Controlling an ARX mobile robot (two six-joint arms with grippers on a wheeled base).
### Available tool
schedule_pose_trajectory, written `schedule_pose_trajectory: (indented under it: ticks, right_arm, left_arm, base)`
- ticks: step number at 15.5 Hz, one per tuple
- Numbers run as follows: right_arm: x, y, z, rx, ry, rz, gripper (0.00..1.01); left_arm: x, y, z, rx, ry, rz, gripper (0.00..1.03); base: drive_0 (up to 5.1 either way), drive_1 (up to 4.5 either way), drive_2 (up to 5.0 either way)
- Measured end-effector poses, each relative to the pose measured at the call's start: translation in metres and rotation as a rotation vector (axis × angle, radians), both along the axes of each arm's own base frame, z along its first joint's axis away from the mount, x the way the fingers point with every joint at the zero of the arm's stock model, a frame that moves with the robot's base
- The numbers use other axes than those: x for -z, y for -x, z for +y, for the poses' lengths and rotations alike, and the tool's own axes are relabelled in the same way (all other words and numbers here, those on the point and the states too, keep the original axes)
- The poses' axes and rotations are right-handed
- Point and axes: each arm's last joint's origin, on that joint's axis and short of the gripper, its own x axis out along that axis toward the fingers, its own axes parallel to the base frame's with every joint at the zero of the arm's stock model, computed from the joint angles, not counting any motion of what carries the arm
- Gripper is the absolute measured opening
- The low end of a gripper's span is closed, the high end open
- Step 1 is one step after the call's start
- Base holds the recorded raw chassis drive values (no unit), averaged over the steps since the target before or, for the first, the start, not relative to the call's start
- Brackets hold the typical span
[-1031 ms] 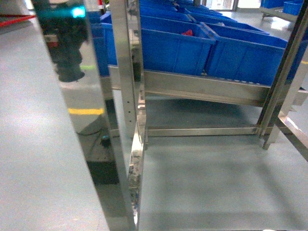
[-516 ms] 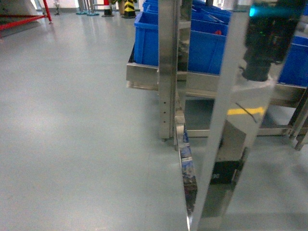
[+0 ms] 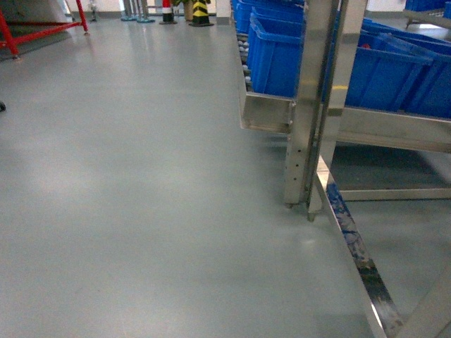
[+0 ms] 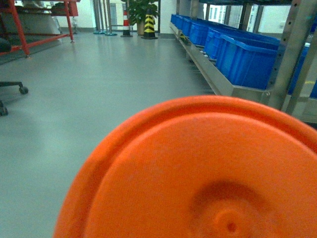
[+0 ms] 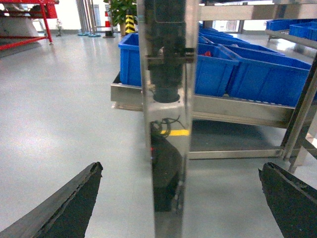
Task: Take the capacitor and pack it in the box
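Note:
An orange round moulded thing (image 4: pixel 198 173) with a raised rim fills the lower left wrist view and hides the left gripper's jaws. I cannot tell whether it is the capacitor or whether the gripper holds it. The box is out of view. In the right wrist view my right gripper (image 5: pixel 181 198) is open, its two dark fingers (image 5: pixel 64 208) far apart above the floor, nothing between them. A mirror-bright steel post (image 5: pixel 166 124) stands beyond the gap. Neither gripper shows in the head view.
Blue bins (image 3: pixel 282 53) sit on a steel rack whose upright (image 3: pixel 310 105) and floor rail (image 3: pixel 352 246) lie right of the head view. Grey floor stretches left toward a red frame (image 3: pixel 14 35) and a striped cone (image 3: pixel 201 10). A chair base (image 4: pixel 10 89) stands far left.
The head view has swung left: the steel rack and blue bins, which filled the frame, now sit at the right, with bare floor taking up the left.

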Motion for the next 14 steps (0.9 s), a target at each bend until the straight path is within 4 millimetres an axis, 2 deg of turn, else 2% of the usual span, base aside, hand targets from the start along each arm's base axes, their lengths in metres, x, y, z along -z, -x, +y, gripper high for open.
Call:
schedule_pose_trajectory:
  ticks: [14]
  right_arm:
    - [-0.0004, 0.0000, 0.0000, 0.000, 0.000, -0.004, 0.98]
  left_arm:
    - [0.0001, 0.0000, 0.0000, 0.000, 0.000, 0.001, 0.43]
  base:
    - [-5.0, 2.42, 2.4]
